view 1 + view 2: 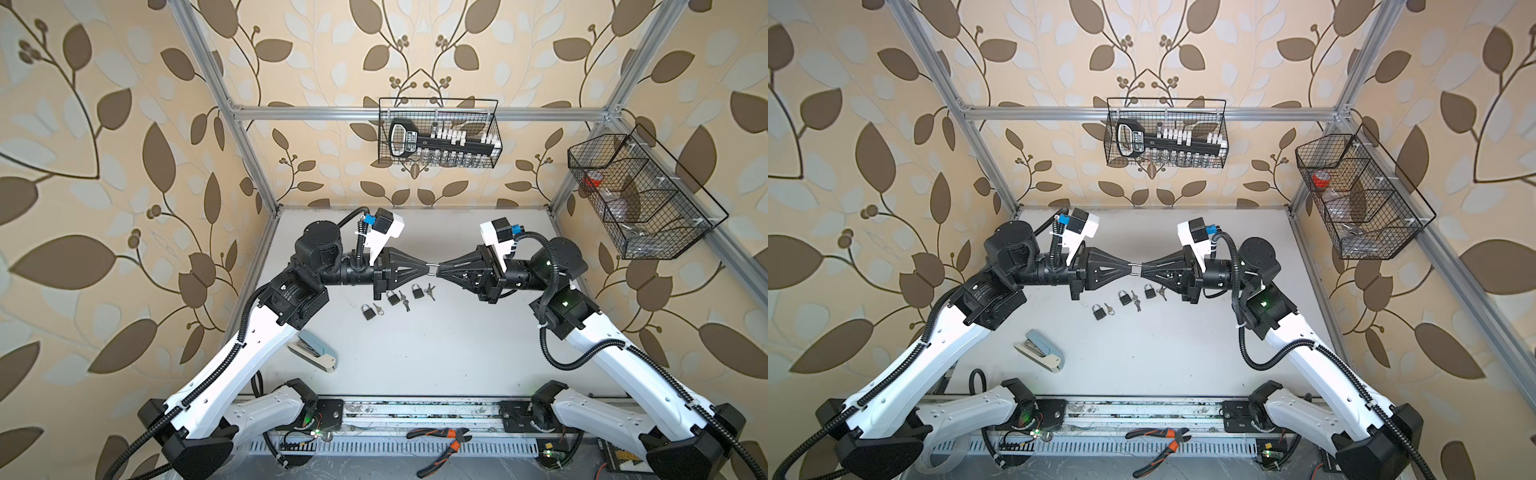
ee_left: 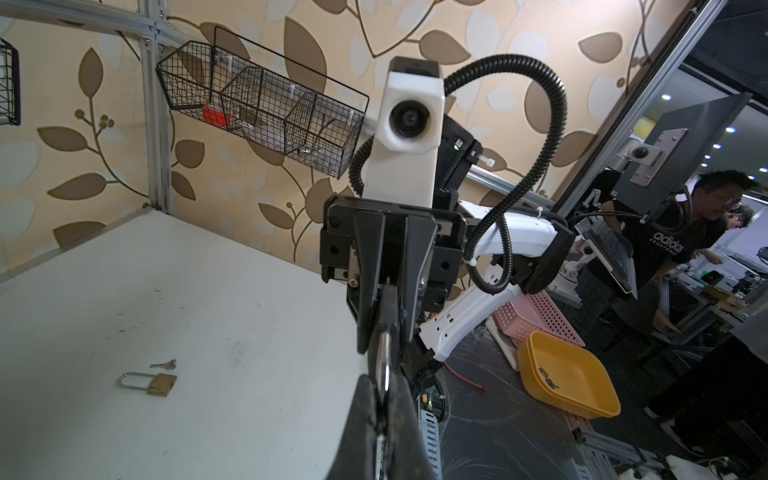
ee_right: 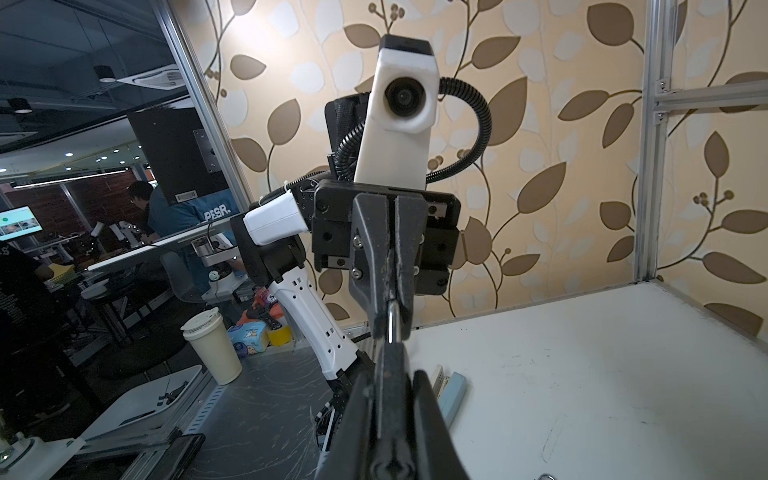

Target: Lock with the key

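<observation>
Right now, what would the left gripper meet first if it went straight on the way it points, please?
The right gripper, which faces the left gripper tip to tip; only the silver metal loop both grip lies between, it seems.

I find both top views brightly and evenly lit from overhead. The white table reads clean, with no hot spots. Shadows are soft and short, as under the stapler at eight o'clock on the table. The wallpaper stretches and softens toward the nine and three o'clock edges, which is wide-angle distortion.

In the wrist views, the left gripper and right gripper, closest to their lenses, are out of focus. The room beyond the cell is dim, lit by small ceiling spots. The only glare is one glint on the padlock shackle.
</observation>
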